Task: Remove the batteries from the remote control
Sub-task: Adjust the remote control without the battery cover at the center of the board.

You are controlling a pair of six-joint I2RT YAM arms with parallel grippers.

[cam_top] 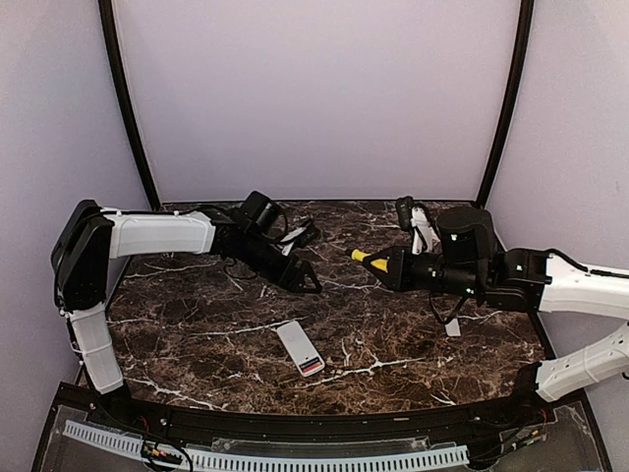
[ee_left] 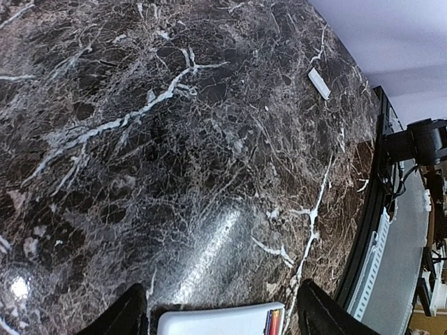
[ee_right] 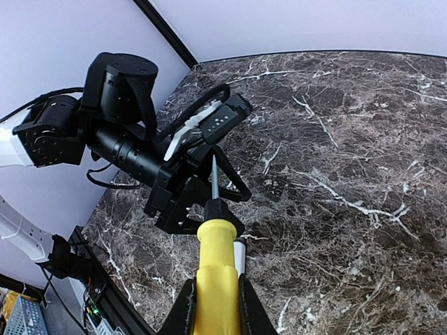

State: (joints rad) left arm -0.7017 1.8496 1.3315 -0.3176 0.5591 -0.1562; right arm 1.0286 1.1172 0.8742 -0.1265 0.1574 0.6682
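The white remote control lies face down near the table's front middle. Its open lower end shows the red and blue batteries. My left gripper is open and empty, hovering just behind the remote. In the left wrist view the remote lies between the spread fingers, with the batteries at its right end. My right gripper is shut on the yellow-handled screwdriver, held above the table with its tip pointing left. The screwdriver is at the bottom middle of the right wrist view; a sliver of the remote shows behind it.
A small flat white cover lies on the marble under the right arm; it also shows in the left wrist view. The left arm's gripper body sits right in front of the screwdriver tip. The table's front edge is near the remote.
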